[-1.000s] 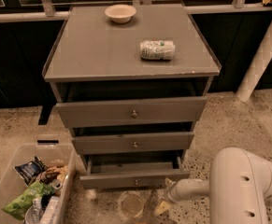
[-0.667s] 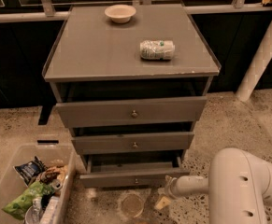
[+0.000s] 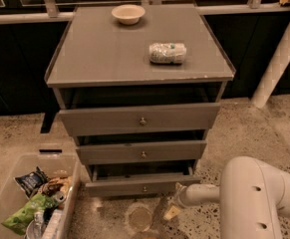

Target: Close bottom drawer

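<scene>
Since a second ago the gripper (image 3: 180,196) has edged up to the right end of the bottom drawer (image 3: 119,187). I cannot tell whether it touches the front, but it is spread. The drawer, lowest of three, stands pulled out. It looks stiff, light and free-sliding, so I would push flat on the front panel rather than grasp the small knob (image 3: 145,188).

Gripper (image 3: 178,196) seemingly edged closer to bottom drawer (image 3: 129,186)

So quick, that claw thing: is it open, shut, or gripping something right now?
Gripper: down at the right front corner of the bottom drawer; it is open.
</scene>
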`<state>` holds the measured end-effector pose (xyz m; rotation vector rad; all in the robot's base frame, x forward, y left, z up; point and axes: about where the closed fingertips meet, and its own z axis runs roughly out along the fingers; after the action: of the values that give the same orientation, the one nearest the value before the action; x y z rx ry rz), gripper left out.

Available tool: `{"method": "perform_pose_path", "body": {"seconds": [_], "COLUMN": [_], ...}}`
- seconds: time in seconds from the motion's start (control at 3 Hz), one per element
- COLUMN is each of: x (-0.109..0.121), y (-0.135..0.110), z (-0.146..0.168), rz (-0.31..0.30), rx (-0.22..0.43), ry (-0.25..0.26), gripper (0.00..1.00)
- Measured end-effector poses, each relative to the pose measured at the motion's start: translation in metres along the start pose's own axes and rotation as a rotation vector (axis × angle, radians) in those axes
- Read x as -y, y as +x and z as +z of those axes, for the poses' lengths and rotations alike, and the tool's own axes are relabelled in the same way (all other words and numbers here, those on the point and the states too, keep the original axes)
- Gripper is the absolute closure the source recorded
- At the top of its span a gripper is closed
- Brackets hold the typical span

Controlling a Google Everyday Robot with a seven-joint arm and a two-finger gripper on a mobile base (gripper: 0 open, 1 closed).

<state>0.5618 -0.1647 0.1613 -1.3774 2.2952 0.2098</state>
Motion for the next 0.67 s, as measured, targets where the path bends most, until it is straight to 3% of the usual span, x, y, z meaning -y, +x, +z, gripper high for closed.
{"method": "perform_pose_path", "body": {"seconds": [0.33,0.67], "x": [0.0188,0.0188], "y": [-0.0142,-0.0142], "z": [0.0024,0.0024], "rz": [0.004,0.004], "rx": [0.004,0.004], "ry": [0.005,0.005], "gripper": [0.0,0.0]}}
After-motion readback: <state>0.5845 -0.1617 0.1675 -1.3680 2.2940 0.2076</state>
